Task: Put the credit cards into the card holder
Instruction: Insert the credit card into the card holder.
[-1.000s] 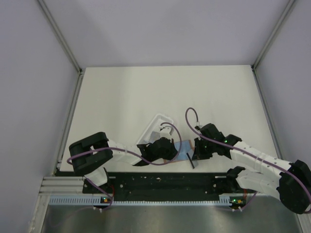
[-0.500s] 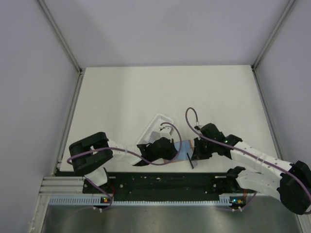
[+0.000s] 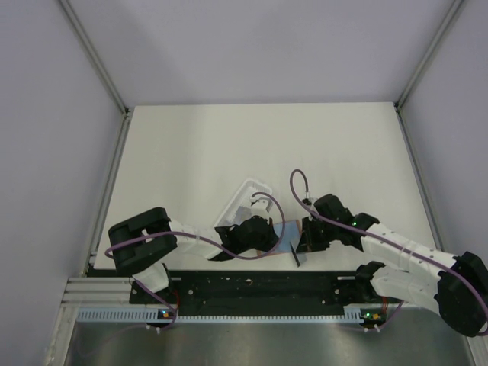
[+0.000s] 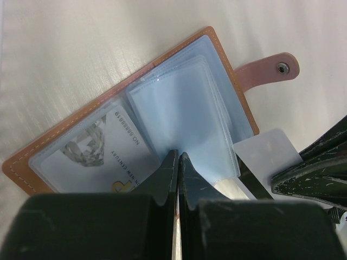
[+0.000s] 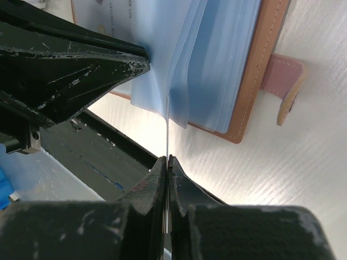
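Note:
The card holder (image 4: 179,103) lies open on the table, orange-brown outside with pale blue clear sleeves; a printed card (image 4: 103,149) sits in its left pocket. My left gripper (image 4: 178,155) is shut, its tips resting on the sleeves. My right gripper (image 5: 167,158) is shut on a credit card (image 5: 167,130), seen edge-on, whose far edge reaches just to the edge of the sleeves of the holder (image 5: 217,59). In the left wrist view that card (image 4: 265,154) shows pale beside the right fingers (image 4: 314,168). From above, both grippers meet at the holder (image 3: 280,235) near the front edge.
A white plastic tray (image 3: 245,197) lies just behind the left gripper. The black base rail (image 3: 259,286) runs along the near edge, close under the card and the right gripper. The holder's snap strap (image 4: 268,70) sticks out to the side.
My right gripper has shifted a little to the left with the card, toward the holder. The left gripper has stayed put.

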Motion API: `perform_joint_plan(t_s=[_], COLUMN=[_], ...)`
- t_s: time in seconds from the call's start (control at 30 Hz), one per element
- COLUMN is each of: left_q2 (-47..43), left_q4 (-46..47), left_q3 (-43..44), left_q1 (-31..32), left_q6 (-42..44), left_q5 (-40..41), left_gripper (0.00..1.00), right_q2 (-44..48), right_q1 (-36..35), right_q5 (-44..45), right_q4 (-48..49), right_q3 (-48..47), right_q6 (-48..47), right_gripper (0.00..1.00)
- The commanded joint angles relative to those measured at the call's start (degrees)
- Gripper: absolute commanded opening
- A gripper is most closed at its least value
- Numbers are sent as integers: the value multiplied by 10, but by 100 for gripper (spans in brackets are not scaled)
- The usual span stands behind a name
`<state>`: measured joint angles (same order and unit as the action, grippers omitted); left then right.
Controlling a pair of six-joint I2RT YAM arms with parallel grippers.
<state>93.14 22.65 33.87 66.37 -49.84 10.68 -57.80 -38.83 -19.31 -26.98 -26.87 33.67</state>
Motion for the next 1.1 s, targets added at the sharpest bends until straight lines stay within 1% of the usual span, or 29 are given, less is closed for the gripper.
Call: perform_joint_plan(t_s=[0.0,0.1,0.23,0.33,0.43,0.67,0.9,1.07], left_q2=[3,2,0,-1,-1,1,3,1], left_q4=[-33,-35,-35,-34,-33,-32,-33,-35], left_q3=[3,3,1,-2,-3,0,2,1], left_q1=[0,0,0,0,0,0,0,0], left_q6=[5,4,4,4,2,4,5,5], left_q5=[11,10,13,14,14,11,11,13], left_gripper=[0,0,0,0,0,0,0,0], right_q2=[1,11,46,73,84,61,35,29], right_q1=[3,3,3,2,3,3,3,3], right_q5=[-9,15,90,109,99,46,31,38], right_q4=[32,22,-18,-25,-25,0,7,9], right_q3=[1,-3,-19,-25,-32,-25,-18,-14], right_q6=[5,9,11,15,16,10,8,9], right_gripper=[0,0,0,0,0,0,0,0])
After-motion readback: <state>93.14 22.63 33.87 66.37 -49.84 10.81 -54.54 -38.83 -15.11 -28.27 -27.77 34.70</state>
